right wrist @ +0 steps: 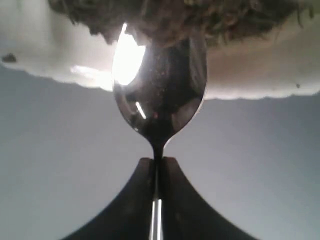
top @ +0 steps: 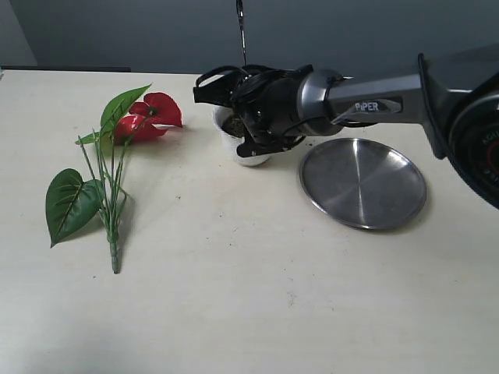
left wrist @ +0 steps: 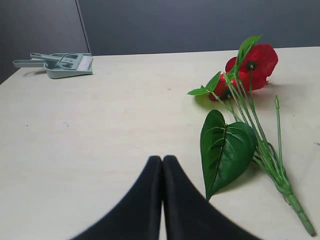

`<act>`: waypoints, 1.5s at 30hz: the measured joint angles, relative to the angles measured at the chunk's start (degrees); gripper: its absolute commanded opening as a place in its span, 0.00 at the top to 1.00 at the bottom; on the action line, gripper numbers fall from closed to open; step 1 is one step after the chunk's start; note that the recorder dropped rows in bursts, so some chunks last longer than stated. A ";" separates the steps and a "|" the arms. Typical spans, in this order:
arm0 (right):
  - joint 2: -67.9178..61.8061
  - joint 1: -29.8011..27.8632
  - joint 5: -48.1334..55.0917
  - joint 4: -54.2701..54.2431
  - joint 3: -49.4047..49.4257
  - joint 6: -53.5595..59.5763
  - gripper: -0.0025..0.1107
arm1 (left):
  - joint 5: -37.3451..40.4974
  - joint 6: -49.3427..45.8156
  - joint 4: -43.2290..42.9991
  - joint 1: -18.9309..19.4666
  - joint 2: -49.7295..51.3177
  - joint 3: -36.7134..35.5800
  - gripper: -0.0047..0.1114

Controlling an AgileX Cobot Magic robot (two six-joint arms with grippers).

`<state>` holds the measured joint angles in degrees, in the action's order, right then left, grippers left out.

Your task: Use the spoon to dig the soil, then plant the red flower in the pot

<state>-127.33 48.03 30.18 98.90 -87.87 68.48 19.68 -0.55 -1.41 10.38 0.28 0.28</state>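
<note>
right gripper [top: 248, 132] over pot [top: 254, 160] | spoon [top: 242, 31] handle upright | red flower [top: 154, 114] lying left | steel plate [top: 363, 183] right

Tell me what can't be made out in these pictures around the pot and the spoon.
- Spoon tip: in the right wrist view the spoon, held by the right gripper, just reaches the soil, so its very tip is hard to make out.
- The pot: in the exterior view it is mostly covered by the right gripper and its arm, and only a little of the soil shows.
- Left gripper: missing from the exterior view. The left wrist view shows only its fingertips, cut off by the lower edge.
</note>
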 measured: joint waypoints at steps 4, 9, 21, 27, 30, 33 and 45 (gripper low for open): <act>0.27 0.00 -0.26 -0.17 -2.10 0.00 0.98 | 0.00 0.00 0.00 0.00 0.00 0.00 0.96; 0.50 -1.09 -2.31 -0.54 -3.33 0.00 0.98 | 0.00 0.00 0.00 0.00 0.00 0.00 0.96; -0.03 -3.20 -5.17 -1.19 -3.56 0.00 0.98 | 0.00 0.00 0.00 0.00 0.00 0.00 0.96; -2.00 -3.10 -5.32 -1.66 -3.56 0.00 0.98 | 0.00 0.00 0.00 0.00 0.00 0.00 0.96; -2.36 -3.10 -5.37 -1.96 -3.56 0.00 0.98 | 0.00 0.00 0.00 0.00 0.00 0.00 0.96; -2.34 -3.10 -5.52 -2.60 -3.46 0.00 0.98 | 0.00 0.00 0.00 0.00 0.00 0.00 0.96; -1.72 -0.66 -1.37 -2.75 -0.21 0.00 0.98 | 0.00 0.00 0.00 0.00 0.00 0.00 0.96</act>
<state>-129.05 47.37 28.81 96.14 -88.08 68.48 19.68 -0.55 -1.41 10.38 0.28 0.28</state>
